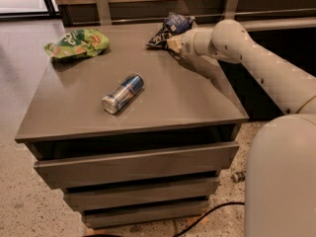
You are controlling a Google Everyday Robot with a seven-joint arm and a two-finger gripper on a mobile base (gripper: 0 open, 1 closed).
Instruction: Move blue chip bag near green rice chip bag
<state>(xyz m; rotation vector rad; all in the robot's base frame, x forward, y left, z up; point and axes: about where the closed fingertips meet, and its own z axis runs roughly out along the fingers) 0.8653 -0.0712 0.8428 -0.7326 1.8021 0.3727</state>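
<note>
Blue bag gripped, carry across the top not yet made.

Nearest me, a blue-and-silver drink can (122,93) lies on its side on the grey drawer cabinet (148,112). Further back on the right, the cream gripper (174,44) looks clenched on the near edge of the dark navy glossy blue chip bag (174,26). The bright green glossy rice chip bag (78,42) sits well apart at the far left corner, so most of the move is left.

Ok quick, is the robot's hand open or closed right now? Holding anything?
Gripper: closed on the small dark blue glossy chip bag, at the far right of the grey table top.
</note>
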